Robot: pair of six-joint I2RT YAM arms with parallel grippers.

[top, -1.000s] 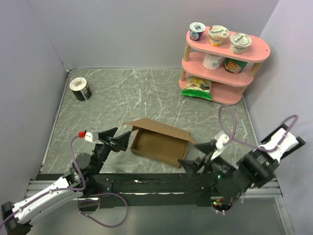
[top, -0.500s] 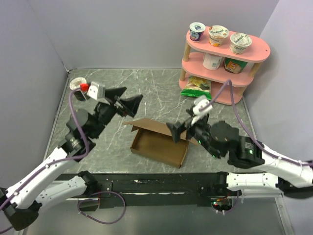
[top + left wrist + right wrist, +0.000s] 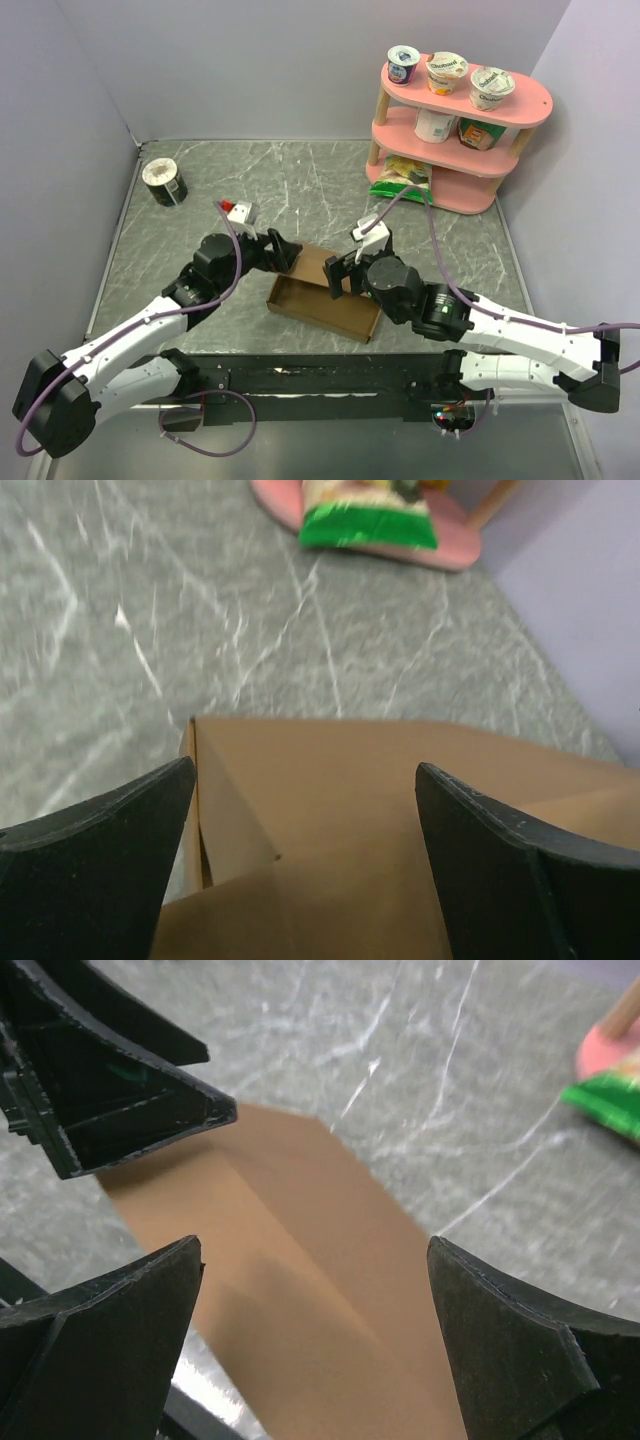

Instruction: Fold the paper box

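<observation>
Both arms have swung inward since the earlier frames and now hang over the far edge of the paper box [image 3: 320, 305], which sits at the centre of the top view on the table [image 3: 250, 190]. Its long axis runs from left to lower right. The left gripper [image 3: 284, 251] hovers at the far-left corner and the right gripper [image 3: 338, 273] at mid-edge. Both are spread wide and hold nothing, with cardboard directly beneath them.

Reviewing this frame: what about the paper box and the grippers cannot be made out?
Top view: the paper box has its far wall and flap under the left gripper and right gripper; contact cannot be told.
Left wrist view: the box runs off the bottom edge, close and blurred.
Right wrist view: the box runs off the bottom edge; the left gripper covers one corner.
</observation>
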